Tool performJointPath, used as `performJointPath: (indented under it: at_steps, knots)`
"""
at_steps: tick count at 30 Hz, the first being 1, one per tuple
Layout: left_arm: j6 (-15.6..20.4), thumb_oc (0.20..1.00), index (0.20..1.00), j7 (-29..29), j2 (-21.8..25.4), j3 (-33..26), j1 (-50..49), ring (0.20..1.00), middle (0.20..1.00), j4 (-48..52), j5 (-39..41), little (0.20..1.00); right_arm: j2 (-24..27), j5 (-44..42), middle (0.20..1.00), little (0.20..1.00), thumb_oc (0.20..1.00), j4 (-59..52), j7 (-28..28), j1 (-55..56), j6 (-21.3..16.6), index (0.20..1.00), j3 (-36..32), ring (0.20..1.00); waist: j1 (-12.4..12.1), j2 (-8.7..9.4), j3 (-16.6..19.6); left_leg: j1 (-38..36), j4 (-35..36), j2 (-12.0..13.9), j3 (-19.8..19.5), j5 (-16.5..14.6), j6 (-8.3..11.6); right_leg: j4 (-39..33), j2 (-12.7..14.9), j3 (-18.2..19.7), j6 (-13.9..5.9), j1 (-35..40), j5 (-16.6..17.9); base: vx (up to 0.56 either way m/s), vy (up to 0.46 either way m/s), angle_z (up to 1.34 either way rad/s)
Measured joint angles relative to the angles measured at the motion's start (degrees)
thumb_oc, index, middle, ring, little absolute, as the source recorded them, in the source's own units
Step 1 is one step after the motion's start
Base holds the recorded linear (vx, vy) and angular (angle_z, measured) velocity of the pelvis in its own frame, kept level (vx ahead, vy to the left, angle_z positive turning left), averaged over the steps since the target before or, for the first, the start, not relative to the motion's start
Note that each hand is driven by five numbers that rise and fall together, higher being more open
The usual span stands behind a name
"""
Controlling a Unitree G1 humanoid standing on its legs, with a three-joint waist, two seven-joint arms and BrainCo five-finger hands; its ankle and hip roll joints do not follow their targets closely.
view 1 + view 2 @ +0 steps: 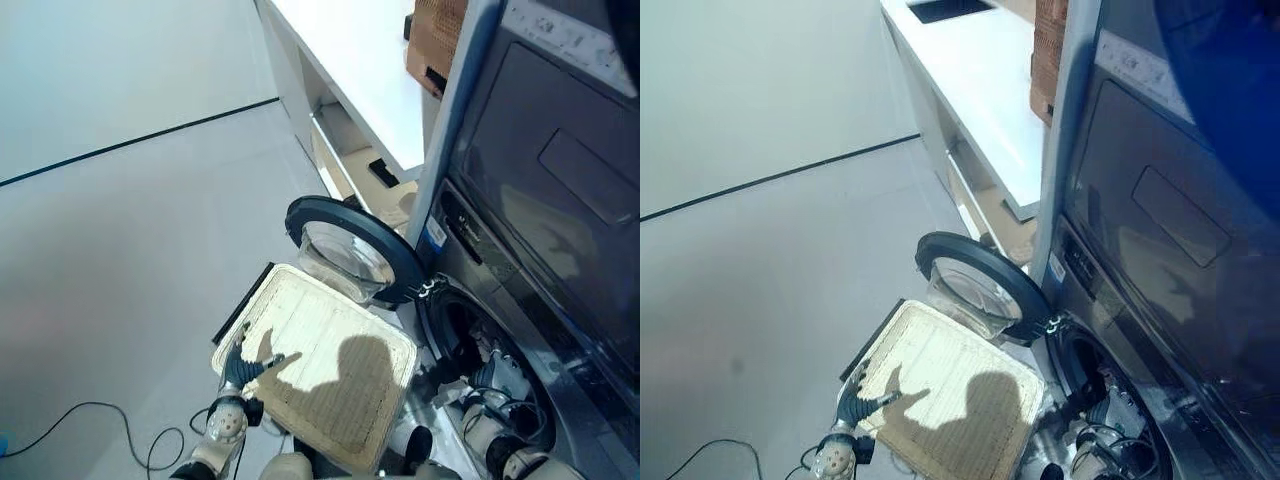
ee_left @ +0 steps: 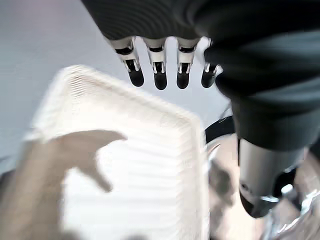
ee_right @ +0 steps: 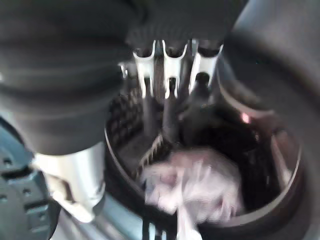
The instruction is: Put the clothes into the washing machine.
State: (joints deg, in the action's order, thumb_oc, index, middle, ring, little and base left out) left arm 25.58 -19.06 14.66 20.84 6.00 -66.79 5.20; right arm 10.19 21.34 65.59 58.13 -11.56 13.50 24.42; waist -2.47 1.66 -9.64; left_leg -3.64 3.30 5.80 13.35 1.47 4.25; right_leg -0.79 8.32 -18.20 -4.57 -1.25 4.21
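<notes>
The left hand (image 1: 243,366) hovers over the near left corner of the empty cream laundry basket (image 1: 330,330), fingers straight and relaxed, holding nothing. The basket sits on a black stand just in front of the washing machine (image 1: 560,230), beside its round door (image 1: 350,250), which hangs swung open. To the right, the right hand (image 3: 170,70) reaches into the drum (image 3: 260,165), fingers extended, nothing clearly pinched. A pale bundle of clothes (image 3: 192,187) lies inside the drum, just past the fingertips.
</notes>
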Motion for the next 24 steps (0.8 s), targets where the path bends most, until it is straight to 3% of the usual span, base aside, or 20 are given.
performJointPath:
  at_steps: [4,7,11,15,17,18,19,22,24]
  knots:
    - [-3.8,1.000,1.000,5.8,0.0,0.3,-1.2,1.000,1.000,-3.8,0.0,1.000,-1.4,4.1,1.000,1.000,1.000,0.3,-2.8,3.3,-0.2,1.000,1.2,1.000,0.2,3.35,2.9,-1.6,0.5,-0.6,1.0,-0.4,0.85,-1.0,0.3,2.1,-0.68,0.7,0.8,0.07,-0.020,-0.23]
    - [-6.4,1.000,1.000,8.7,-0.1,0.5,-1.3,1.000,1.000,-4.2,-2.8,1.000,-0.5,7.3,1.000,1.000,1.000,1.9,-12.3,4.9,-3.2,1.000,2.6,1.000,0.3,4.15,4.1,-2.0,1.0,-1.2,1.3,-0.7,-0.20,-0.9,1.0,3.7,-1.32,1.0,1.0,0.06,-0.033,-0.04]
    - [-6.5,1.000,1.000,10.0,-0.7,0.5,-1.3,1.000,1.000,-3.9,-4.3,1.000,-0.1,5.7,1.000,1.000,1.000,3.0,-23.3,5.2,-8.8,1.000,3.5,1.000,0.3,2.64,4.7,-1.7,1.2,-1.6,1.5,-0.2,-0.71,-1.1,1.1,5.1,-1.53,0.1,1.5,0.02,-0.045,-0.02]
    - [-6.4,1.000,1.000,9.7,-2.5,1.3,-1.3,1.000,1.000,-3.8,-4.4,1.000,0.4,-3.6,1.000,1.000,1.000,3.2,-36.0,5.8,-14.5,1.000,3.4,1.000,0.2,-0.13,4.9,-1.6,1.2,-1.2,1.4,-0.1,-0.48,-2.4,0.5,5.0,-0.89,0.7,2.3,0.03,-0.059,0.00]
    - [-6.4,1.000,1.000,9.9,-2.3,1.1,-1.2,1.000,1.000,-3.8,-4.4,1.000,0.7,-8.7,1.000,1.000,1.000,3.2,-43.1,5.8,-16.5,1.000,3.4,1.000,0.2,-0.21,4.9,-1.6,1.1,-1.0,1.4,0.0,-0.21,-3.1,0.0,4.9,-0.66,1.1,2.5,0.01,-0.035,-0.01]
    - [-6.4,1.000,1.000,10.0,-2.1,1.0,-1.2,1.000,1.000,-3.8,-4.5,1.000,1.0,-13.3,1.000,1.000,1.000,3.2,-49.6,5.8,-18.1,1.000,3.2,1.000,0.1,-0.08,4.8,-1.6,1.1,-0.9,1.4,0.0,-0.04,-3.5,-0.4,4.9,-0.59,1.2,2.6,0.02,-0.035,-0.01]
    - [-6.4,1.000,1.000,10.0,-2.2,1.0,-1.2,1.000,1.000,-3.8,-4.5,1.000,1.2,-14.6,1.000,1.000,1.000,3.2,-51.6,5.8,-18.5,1.000,3.2,1.000,0.1,-0.05,4.7,-1.6,1.1,-0.8,1.4,0.0,-0.03,-3.5,-0.4,4.9,-0.55,1.2,2.6,0.04,-0.033,-0.01]
    - [-6.2,1.000,1.000,11.2,-2.2,0.1,-1.3,1.000,1.000,-3.9,-4.7,1.000,1.9,-24.9,1.000,1.000,1.000,4.9,-67.7,6.3,-20.8,1.000,0.7,1.000,0.2,0.26,4.4,-1.8,1.4,-0.3,1.0,-0.1,-0.02,-4.2,-0.6,4.4,-0.68,2.0,2.4,0.12,-0.026,0.06]
    - [-6.1,1.000,1.000,11.3,-2.2,0.1,-1.6,1.000,1.000,-4.0,-6.3,1.000,2.3,-27.3,1.000,1.000,1.000,4.8,-73.6,6.8,-21.7,1.000,0.0,1.000,0.2,0.39,4.3,-2.8,1.7,-0.2,0.7,-0.2,0.11,-4.4,-0.7,4.0,-0.75,3.1,2.2,0.09,-0.010,0.10]
